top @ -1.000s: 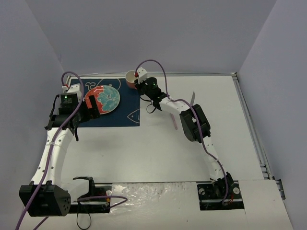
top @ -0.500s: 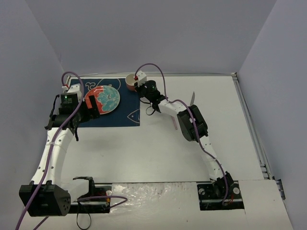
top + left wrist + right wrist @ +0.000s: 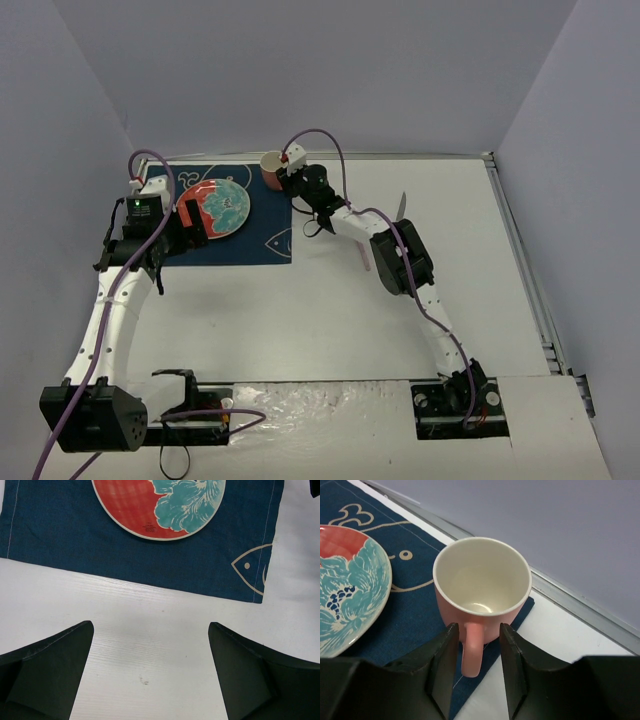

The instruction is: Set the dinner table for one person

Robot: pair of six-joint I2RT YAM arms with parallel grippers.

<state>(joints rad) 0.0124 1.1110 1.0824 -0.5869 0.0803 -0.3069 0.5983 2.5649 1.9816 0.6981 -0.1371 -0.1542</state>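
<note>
Left arm (image 3: 110,300) runs up the left side of the dinner table (image 3: 330,320), wrist bent inward toward the plate. Left gripper (image 3: 150,630) is spread wide, holds nothing, and points down. In the wrist view its fingers frame bare white tabletop just near of the placemat (image 3: 260,245).

The placemat is dark blue with white outline drawings and lies flat at the far left of the table. The plate (image 3: 220,207) sits on it, red and teal floral pattern, face up, no food on it. In the top view the left gripper is by the plate's left edge.

The mug (image 3: 480,590) is pink outside, cream inside, upright, with nothing in it. It stands on the far right corner of the placemat, just beside the plate, handle toward the right wrist camera.

Right arm (image 3: 400,260) reaches from the near right base diagonally to the far left, elbow raised. Right gripper (image 3: 477,640) straddles the mug handle with jaws slightly apart. A gap shows on one side, so it is not pinching.
</note>
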